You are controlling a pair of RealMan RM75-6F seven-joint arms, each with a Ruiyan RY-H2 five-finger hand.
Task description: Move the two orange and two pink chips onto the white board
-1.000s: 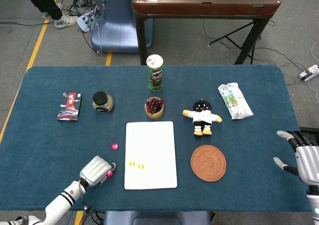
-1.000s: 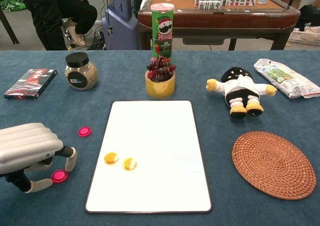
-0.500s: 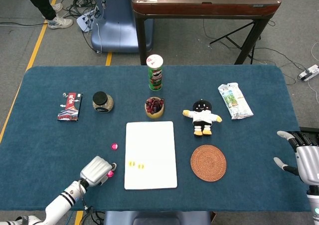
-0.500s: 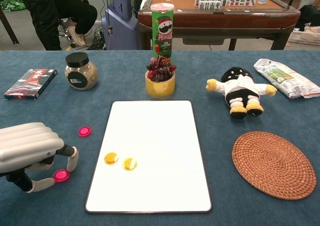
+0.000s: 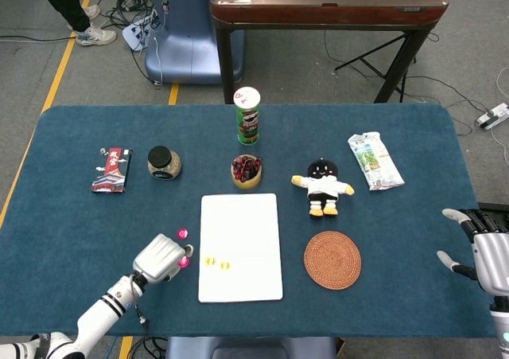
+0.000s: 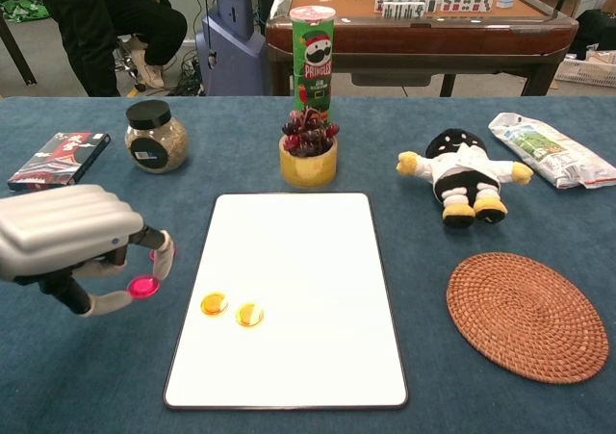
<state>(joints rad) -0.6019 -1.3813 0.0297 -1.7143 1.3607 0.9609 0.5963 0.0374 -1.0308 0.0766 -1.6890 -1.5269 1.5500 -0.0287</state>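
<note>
My left hand (image 5: 161, 258) hovers just left of the white board (image 5: 240, 216) and pinches a pink chip (image 5: 184, 261) between thumb and a finger; the chest view shows the same hand (image 6: 72, 246) with that chip (image 6: 143, 287) lifted off the cloth. The second pink chip (image 5: 182, 233) lies on the cloth close beyond the hand, mostly hidden behind the index finger in the chest view. Two orange chips (image 6: 214, 304) (image 6: 249, 314) lie side by side on the board's near left part. My right hand (image 5: 485, 251) rests open at the table's right edge, seen only in the head view.
Beyond the board stand a yellow cup of grapes (image 6: 308, 155) and a Pringles can (image 6: 313, 59). A jar (image 6: 154, 138) and a red box (image 6: 60, 160) lie far left. A plush doll (image 6: 462, 179), a woven coaster (image 6: 527, 317) and a snack bag (image 6: 549, 150) sit to the right.
My left hand has risen from the cloth with the pink chip and moved away from me and rightward, closer to the board and the other pink chip. The right hand has not moved.
</note>
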